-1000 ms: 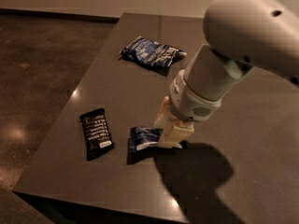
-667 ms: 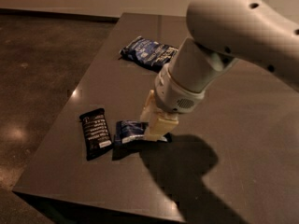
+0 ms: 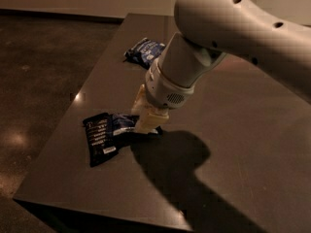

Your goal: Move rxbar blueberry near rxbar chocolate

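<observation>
The rxbar chocolate [image 3: 99,139], a flat black wrapper with white text, lies near the table's front left. The rxbar blueberry [image 3: 123,123], a navy-blue wrapper, sits right beside it, its left end touching or overlapping the black bar's right edge. My gripper [image 3: 147,125] comes down from the big white arm and is opening over the right end of the blueberry bar, letting it go at the table surface. The far end of the blue bar pokes out to the right of the cream fingers [image 3: 151,116].
A larger, puffier blue snack bag [image 3: 145,50] lies at the back of the dark table [image 3: 243,144]. The table's left edge runs close to the black bar, with dark floor [image 3: 39,81] beyond. The arm casts a broad shadow to the front right.
My gripper has carried the blueberry bar leftward across the table, from apart from the chocolate bar to right against it.
</observation>
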`<state>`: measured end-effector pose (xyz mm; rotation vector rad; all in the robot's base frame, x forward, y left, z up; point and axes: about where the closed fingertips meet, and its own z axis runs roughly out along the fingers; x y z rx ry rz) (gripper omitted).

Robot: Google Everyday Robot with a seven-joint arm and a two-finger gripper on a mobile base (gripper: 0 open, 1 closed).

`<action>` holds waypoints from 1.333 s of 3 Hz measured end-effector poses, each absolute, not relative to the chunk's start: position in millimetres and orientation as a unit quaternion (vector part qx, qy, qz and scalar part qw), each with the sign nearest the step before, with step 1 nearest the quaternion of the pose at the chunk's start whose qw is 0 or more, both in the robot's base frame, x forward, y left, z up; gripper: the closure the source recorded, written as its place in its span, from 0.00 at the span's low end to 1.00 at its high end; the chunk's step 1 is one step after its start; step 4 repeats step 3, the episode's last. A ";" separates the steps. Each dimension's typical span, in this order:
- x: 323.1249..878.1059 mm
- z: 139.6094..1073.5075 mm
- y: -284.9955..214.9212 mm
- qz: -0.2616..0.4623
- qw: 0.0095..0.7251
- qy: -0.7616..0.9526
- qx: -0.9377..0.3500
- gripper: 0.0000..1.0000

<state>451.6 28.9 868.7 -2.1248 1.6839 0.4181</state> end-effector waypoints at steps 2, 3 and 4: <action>452.3 869.9 32.0 0.146 0.200 0.598 -0.762 0.00; 452.2 870.0 32.1 0.146 0.200 0.598 -0.762 0.00; 452.2 870.0 32.1 0.146 0.200 0.598 -0.762 0.00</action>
